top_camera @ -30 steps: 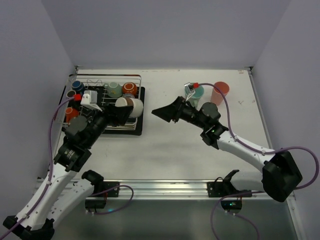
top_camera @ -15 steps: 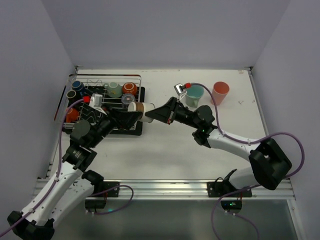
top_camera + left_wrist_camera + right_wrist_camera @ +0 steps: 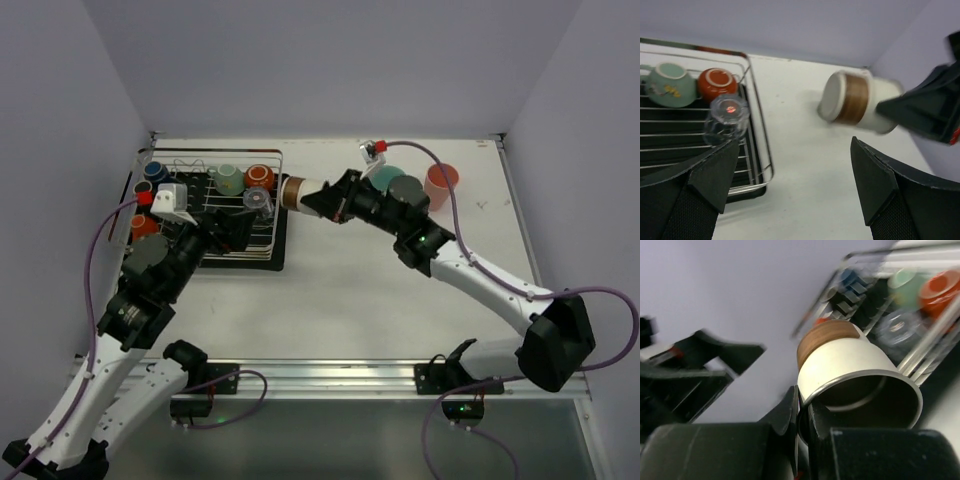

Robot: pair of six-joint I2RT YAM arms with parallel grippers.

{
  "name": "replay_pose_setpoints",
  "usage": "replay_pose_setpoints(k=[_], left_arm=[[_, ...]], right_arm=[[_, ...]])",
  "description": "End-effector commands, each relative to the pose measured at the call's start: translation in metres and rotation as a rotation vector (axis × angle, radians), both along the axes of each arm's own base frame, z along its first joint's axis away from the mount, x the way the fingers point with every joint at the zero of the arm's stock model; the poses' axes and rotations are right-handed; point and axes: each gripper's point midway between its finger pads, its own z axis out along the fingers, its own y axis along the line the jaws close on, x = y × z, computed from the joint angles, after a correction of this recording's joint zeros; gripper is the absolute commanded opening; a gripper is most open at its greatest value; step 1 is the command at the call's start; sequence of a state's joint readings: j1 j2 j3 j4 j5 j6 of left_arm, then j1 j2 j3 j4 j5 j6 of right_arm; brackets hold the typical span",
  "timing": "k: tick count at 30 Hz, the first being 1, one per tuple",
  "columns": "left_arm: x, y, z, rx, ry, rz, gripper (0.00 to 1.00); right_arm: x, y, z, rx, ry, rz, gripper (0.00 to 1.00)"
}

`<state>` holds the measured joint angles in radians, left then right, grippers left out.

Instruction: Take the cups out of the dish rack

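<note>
Clearly the right hand (image 3: 320, 197) pinches the rim of the brown-banded cup (image 3: 295, 191), just right of the dish rack (image 3: 281, 250) at upper left. The left wrist view shows the left hand (image 3: 795, 165) wide open, empty, and a teal mug (image 3: 667, 85) with a blurred print.

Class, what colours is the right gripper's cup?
Cup: white with a brown band; left wrist view.

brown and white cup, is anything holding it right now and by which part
The right gripper holds the brown and white cup by its rim, one finger inside and one outside. The left gripper is open and holds nothing.
</note>
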<state>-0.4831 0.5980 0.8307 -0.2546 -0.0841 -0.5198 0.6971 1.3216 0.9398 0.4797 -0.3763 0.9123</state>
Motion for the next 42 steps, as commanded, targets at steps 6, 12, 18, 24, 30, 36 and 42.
replay_pose_setpoints(k=[6, 12, 18, 24, 30, 36, 42], left_arm=[[0.008, 0.046, -0.076, 0.317, 0.131, 0.182, 1.00], [0.007, 0.046, -0.081, 0.329, 0.133, 0.174, 1.00], [0.009, 0.045, -0.084, 0.339, 0.143, 0.174, 1.00], [0.012, 0.044, -0.089, 0.345, 0.162, 0.153, 1.00], [0.017, 0.049, -0.093, 0.336, 0.175, 0.162, 1.00], [0.027, 0.043, -0.102, 0.337, 0.228, 0.142, 0.99], [0.038, 0.035, -0.105, 0.342, 0.280, 0.121, 0.99]], right_arm=[[0.109, -0.065, -0.075, -0.989, -0.085, -0.326, 0.00], [0.152, -0.064, -0.118, -1.277, -0.091, -0.272, 0.00], [0.180, -0.053, -0.166, -1.376, -0.103, -0.184, 0.00], [0.187, -0.057, -0.212, -1.464, -0.086, -0.118, 0.00], [0.189, -0.059, -0.235, -1.483, -0.083, -0.082, 0.05], [0.188, -0.060, -0.236, -1.435, -0.075, -0.080, 0.22], [0.186, -0.067, -0.218, -1.408, -0.093, -0.113, 0.26]])
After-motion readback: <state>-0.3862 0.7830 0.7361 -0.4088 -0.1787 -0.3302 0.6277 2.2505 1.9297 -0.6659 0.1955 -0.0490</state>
